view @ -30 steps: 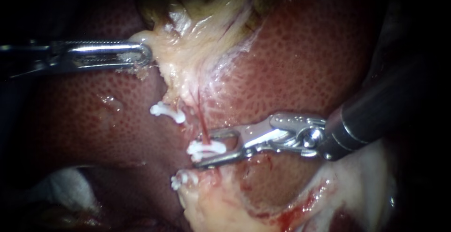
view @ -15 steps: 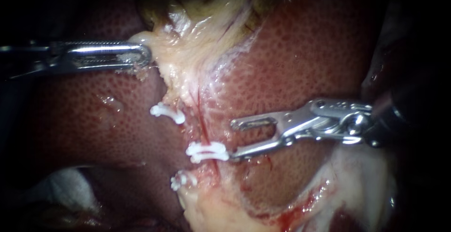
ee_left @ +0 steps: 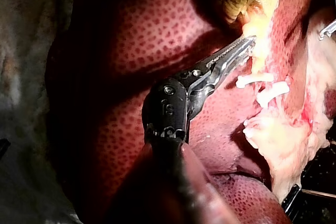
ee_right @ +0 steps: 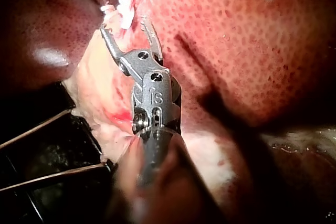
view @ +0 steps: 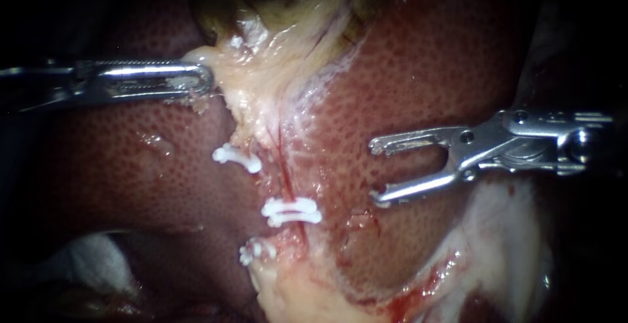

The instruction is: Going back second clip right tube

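In the endoscope view the right instrument (view: 374,171) held its jaws apart and empty over the liver (view: 418,81), clear of the second clip (view: 292,211) on the right tube (view: 283,166); the left instrument (view: 203,78) clamped pale tissue (view: 261,94). The left wrist view showed that grip, the right wrist view parted jaws short of the clips (ee_right: 125,15).

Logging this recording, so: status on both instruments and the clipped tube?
Left instrument: jaws shut on pale tissue. Right instrument: jaws open, empty, apart from the middle clip. Clip sits across the tube. Nothing in the way.
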`<state>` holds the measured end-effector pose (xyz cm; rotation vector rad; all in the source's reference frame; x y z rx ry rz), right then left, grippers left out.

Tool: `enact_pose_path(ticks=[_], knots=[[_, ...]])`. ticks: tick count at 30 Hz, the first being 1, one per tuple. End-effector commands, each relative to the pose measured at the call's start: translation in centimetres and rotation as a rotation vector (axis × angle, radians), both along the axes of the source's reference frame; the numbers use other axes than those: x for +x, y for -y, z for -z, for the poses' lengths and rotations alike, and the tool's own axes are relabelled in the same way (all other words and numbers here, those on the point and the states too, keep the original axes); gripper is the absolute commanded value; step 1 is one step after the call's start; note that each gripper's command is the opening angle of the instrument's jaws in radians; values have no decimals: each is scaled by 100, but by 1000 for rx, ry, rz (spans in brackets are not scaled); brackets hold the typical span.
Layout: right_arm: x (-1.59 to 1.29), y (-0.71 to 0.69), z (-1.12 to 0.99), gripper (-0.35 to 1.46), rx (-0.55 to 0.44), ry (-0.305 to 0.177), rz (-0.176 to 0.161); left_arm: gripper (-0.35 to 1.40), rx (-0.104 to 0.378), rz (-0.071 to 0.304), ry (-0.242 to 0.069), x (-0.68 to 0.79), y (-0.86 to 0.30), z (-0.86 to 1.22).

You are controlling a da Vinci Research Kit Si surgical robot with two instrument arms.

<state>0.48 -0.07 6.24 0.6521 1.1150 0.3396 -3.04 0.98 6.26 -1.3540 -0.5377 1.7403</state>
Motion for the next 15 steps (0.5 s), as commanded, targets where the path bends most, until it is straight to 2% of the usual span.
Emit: enact_pose_path(ticks=[1,8,13,15], knots=[[-1,0,-1,49,0,0,0,-35,1,-9,-9,-5,3,-7],[-3,0,0,50,0,0,2,-35,1,-48,-33,-42,8,-47],[-5,0,-1,50,0,-1,2,-35,6,-59,-38,-62,9,-61],[-5,0,-1,50,0,-1,2,-35,6,-64,-39,-65,10,-64]])
